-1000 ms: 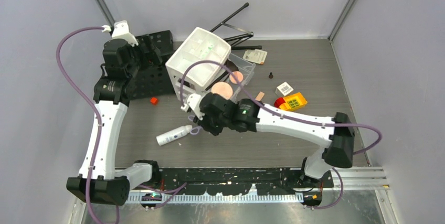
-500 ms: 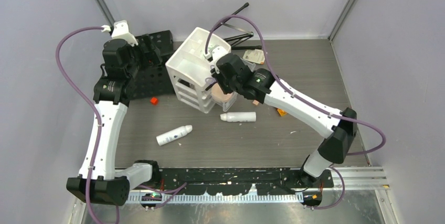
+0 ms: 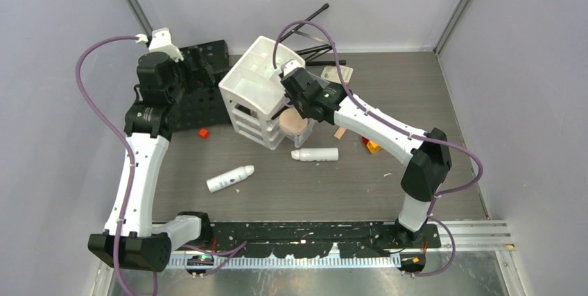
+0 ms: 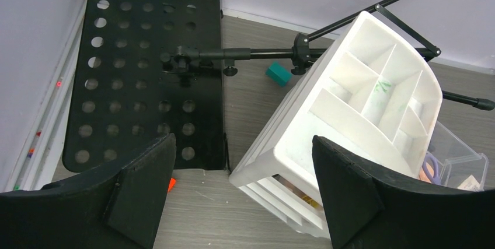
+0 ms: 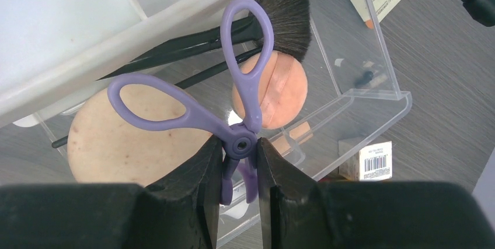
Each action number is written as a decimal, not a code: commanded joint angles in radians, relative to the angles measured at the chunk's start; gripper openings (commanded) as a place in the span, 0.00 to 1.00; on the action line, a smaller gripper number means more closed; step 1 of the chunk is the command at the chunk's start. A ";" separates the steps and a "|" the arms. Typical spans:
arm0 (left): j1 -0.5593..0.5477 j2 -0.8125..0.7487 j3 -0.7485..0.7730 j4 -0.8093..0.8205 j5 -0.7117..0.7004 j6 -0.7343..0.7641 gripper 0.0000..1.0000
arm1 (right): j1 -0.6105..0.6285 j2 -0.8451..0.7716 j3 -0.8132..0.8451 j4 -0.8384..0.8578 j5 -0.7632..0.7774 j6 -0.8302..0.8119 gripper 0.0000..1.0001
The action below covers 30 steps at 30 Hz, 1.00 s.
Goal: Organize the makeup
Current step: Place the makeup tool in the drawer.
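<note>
Placing step: right gripper (image 5: 239, 144), clenched on the purple scissor-handled tool (image 5: 250, 118), hangs over the clear tray (image 5: 373, 94) beside the white organizer (image 3: 258, 88); next, probably lower, then release; left gripper (image 4: 242, 188) released, idle; white bottles (image 3: 230, 179) lie on the table.

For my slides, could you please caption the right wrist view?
Right tool clamps purple scissor-handled implement over clear acrylic tray holding round peach puffs and a black bristle brush.

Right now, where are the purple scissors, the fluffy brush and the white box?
purple scissors (image 5: 240, 143), right wrist view, on the pivot.
fluffy brush (image 5: 287, 13), right wrist view, on the black bristles.
white box (image 4: 280, 153), left wrist view, on its near rim.
</note>
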 commanded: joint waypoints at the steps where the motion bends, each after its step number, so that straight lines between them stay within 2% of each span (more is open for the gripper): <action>1: 0.000 -0.011 0.000 0.046 0.012 0.004 0.89 | -0.009 0.004 0.052 0.006 0.022 0.020 0.28; 5: 0.000 -0.010 0.000 0.047 0.011 0.006 0.89 | -0.011 0.005 0.059 -0.005 0.021 0.024 0.42; 12: 0.000 -0.001 0.001 0.047 0.018 0.004 0.89 | -0.011 -0.028 0.060 -0.022 0.004 0.021 0.49; 17: 0.000 0.015 0.009 0.058 0.054 -0.002 0.89 | -0.011 -0.086 0.046 -0.021 0.021 0.036 0.50; 21: 0.000 0.053 0.043 0.076 0.150 0.002 0.89 | -0.021 -0.158 -0.002 0.011 0.050 0.087 0.48; 30: 0.000 0.245 0.171 0.117 0.347 -0.032 0.89 | -0.132 -0.357 -0.246 0.097 0.106 0.312 0.44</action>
